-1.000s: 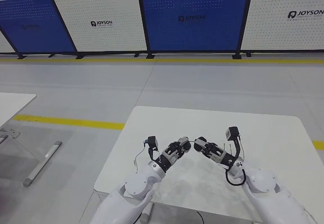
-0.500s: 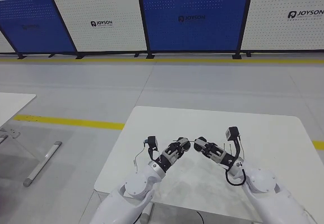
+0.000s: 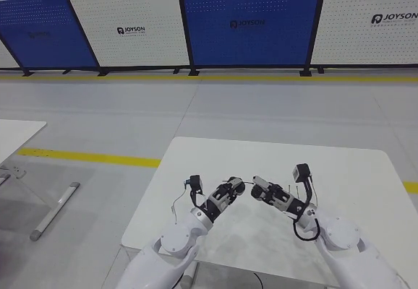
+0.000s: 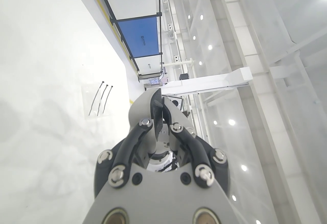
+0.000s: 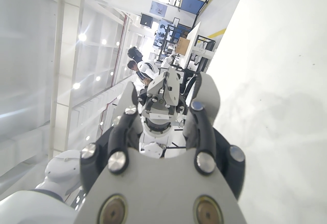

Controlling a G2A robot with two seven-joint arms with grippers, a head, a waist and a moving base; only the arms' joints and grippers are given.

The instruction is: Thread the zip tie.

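Note:
My left gripper point(image 3: 236, 186) hovers over the near middle of the white table point(image 3: 339, 166), shut on a thin black zip tie point(image 3: 244, 179) that shows as a fine line sticking out toward the other arm. In the left wrist view its pads point(image 4: 156, 105) are pressed together. My right gripper point(image 3: 258, 183) faces it from a few centimetres away and is open, with nothing between its fingers point(image 5: 205, 92). Through that gap the right wrist view looks at the left gripper point(image 5: 168, 75) end on. I cannot make out the tie's head or tail.
Three spare black zip ties point(image 4: 100, 101) lie side by side on the table point(image 4: 38, 31), near the right arm point(image 3: 287, 189). Around the left gripper the tabletop point(image 5: 281, 56) is bare. The table's left edge drops to the grey floor.
The right gripper has drawn slightly back from the left one, and its fingers now stand apart. The left gripper has kept its place, now shut.

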